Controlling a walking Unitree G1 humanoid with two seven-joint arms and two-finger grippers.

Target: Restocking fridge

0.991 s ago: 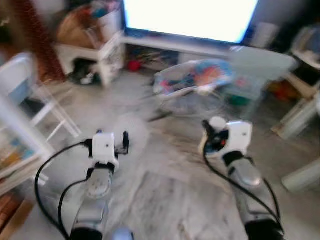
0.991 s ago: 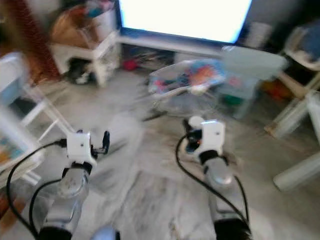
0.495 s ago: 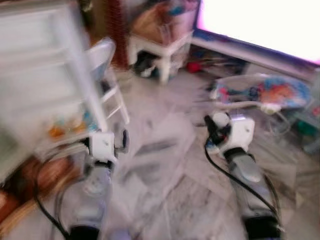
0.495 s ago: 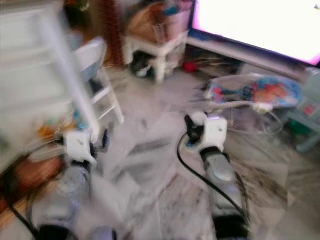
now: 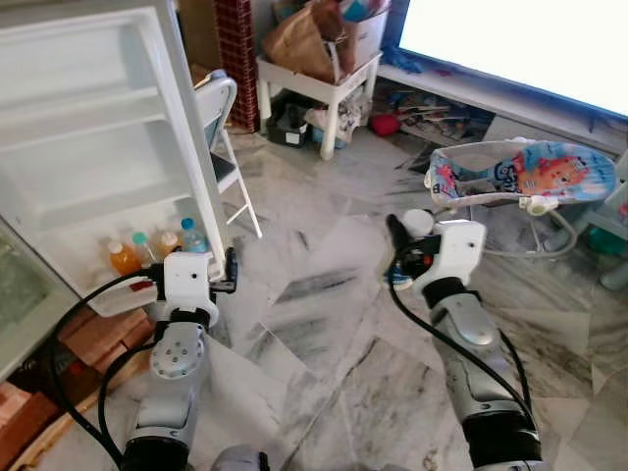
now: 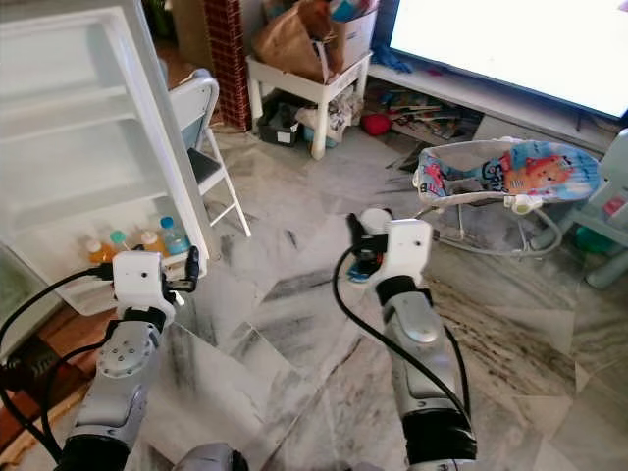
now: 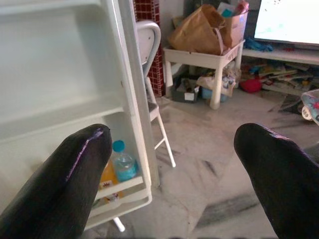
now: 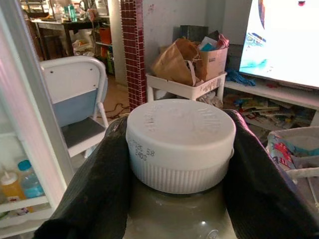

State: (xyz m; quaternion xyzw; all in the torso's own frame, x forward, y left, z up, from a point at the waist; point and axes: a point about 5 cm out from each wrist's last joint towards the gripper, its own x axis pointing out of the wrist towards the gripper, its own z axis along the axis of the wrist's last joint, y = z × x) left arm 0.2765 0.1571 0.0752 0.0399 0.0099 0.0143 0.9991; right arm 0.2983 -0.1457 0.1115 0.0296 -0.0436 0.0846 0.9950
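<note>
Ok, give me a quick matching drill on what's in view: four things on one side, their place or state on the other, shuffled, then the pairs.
Things:
1. left pincer
2. right pincer
3. bottles
4. paper bag

Places or states:
A. on the small white table
B. open, holding nothing
C. shut on a jar with a white lid
D. in the lowest shelf of the open fridge door

Pairs: 1-B, 2-C, 3-D, 4-A
</note>
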